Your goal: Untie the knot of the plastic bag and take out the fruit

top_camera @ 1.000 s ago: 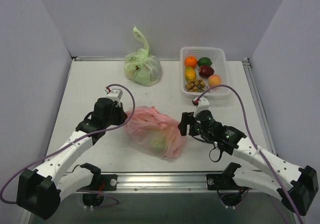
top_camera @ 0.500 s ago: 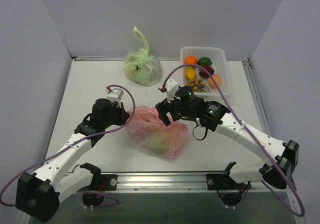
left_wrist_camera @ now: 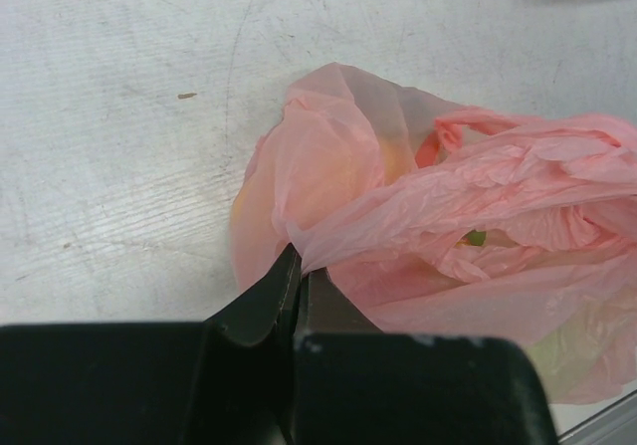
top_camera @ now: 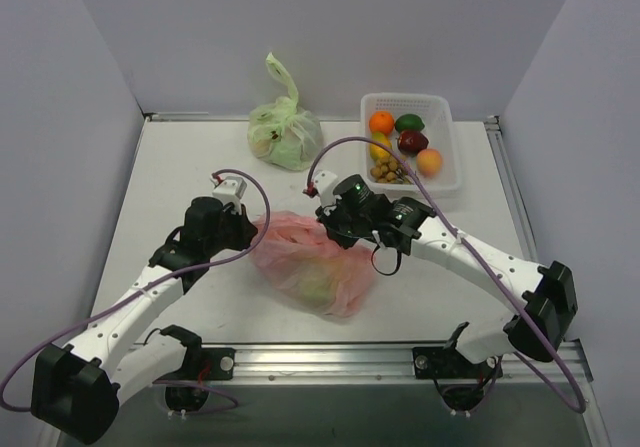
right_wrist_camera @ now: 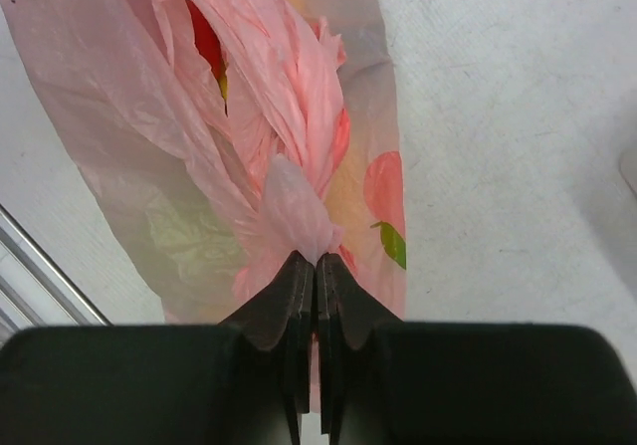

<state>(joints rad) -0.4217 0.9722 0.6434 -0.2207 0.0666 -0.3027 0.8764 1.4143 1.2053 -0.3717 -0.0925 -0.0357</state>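
At the middle of the table point(top_camera: 170, 167), between the arms, lies the plastic bag point(top_camera: 300, 267), the left gripper point(left_wrist_camera: 300, 263) clenched on a fold at its left edge and the right gripper point(right_wrist_camera: 317, 259) clenched on the twisted plastic of the knot point(right_wrist_camera: 299, 191). I judge the left should anchor while the right draws the strand away slowly, so the film loosens rather than tears. How the knot is wound is unclear, and the fruit point(right_wrist_camera: 206, 37) shows only as coloured blurs inside.

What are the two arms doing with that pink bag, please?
Both arms are working on the pink plastic bag in mid-table. The left end effector is shut on a fold at its left edge; the right end effector is shut on a twisted strand at its top. The fruit is inside.
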